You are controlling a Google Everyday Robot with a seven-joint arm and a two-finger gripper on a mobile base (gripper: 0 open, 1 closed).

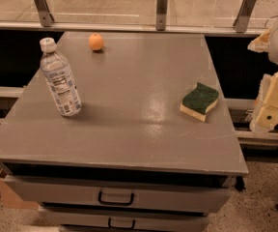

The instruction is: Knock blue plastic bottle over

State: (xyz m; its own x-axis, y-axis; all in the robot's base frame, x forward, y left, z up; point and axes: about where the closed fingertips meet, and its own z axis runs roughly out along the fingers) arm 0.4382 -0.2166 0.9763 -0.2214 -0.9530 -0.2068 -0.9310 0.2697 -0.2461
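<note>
The blue plastic bottle (59, 79) stands upright on the left part of the grey table top (129, 129). It is clear and ribbed, with a white cap and a white-bluish label. My gripper (273, 105) is at the far right edge of the view, beyond the table's right side and far from the bottle. Only part of its pale arm shows there.
An orange ball (96, 42) lies at the back of the table, right of the bottle. A green and yellow sponge (200, 101) lies near the right edge. Drawers with handles (116, 197) are below the front edge. A railing with metal posts (161, 8) runs behind.
</note>
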